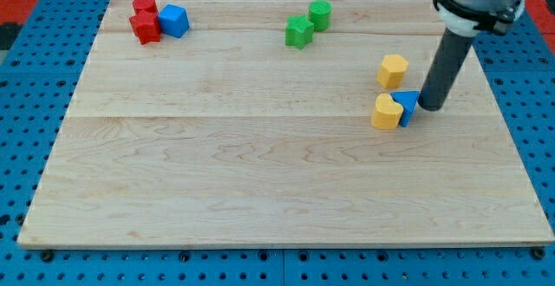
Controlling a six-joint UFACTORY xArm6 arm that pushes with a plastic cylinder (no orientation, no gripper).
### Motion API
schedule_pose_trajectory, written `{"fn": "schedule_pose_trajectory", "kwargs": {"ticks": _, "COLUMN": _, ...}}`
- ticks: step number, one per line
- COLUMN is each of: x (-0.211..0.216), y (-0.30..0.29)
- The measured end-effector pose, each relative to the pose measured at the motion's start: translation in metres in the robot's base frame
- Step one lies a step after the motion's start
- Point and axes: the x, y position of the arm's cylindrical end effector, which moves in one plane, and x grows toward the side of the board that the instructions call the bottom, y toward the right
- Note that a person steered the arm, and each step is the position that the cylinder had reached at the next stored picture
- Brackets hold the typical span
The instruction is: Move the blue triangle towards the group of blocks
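Eight small coloured blocks sit on a pale wooden counter [260, 165], seen from one camera looking down at a slant.

At the view's top left, three blocks cluster together: a red cylinder [144, 5], a red star-like block [145, 28] just below it, and a blue cube [174, 20] touching them on the view's right.

At the top centre, a green cylinder [320, 14] stands just beside a green star-shaped block [299, 32], which lies lower and to the view's left.

Toward the view's right, a yellow hexagonal block [393, 70] stands alone. Below it, a second yellow block [386, 112], rounded in outline, touches the blue triangle [407, 107], which sits on its right side.

The arm carries no gripper, only a straight dark rod coming down from the view's top right. My tip [431, 108] rests on the counter, right up against the blue triangle's right edge; whether they actually touch cannot be told.
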Motion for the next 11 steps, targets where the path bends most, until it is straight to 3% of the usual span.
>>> {"fn": "schedule_pose_trajectory", "kwargs": {"ticks": 1, "x": 0.027, "y": 0.001}}
{"fn": "schedule_pose_trajectory", "kwargs": {"ticks": 2, "x": 0.024, "y": -0.005}}
{"fn": "schedule_pose_trajectory", "kwargs": {"ticks": 5, "x": -0.007, "y": -0.056}}
{"fn": "schedule_pose_trajectory", "kwargs": {"ticks": 8, "x": -0.028, "y": -0.055}}
{"fn": "schedule_pose_trajectory", "kwargs": {"ticks": 11, "x": -0.087, "y": -0.093}}
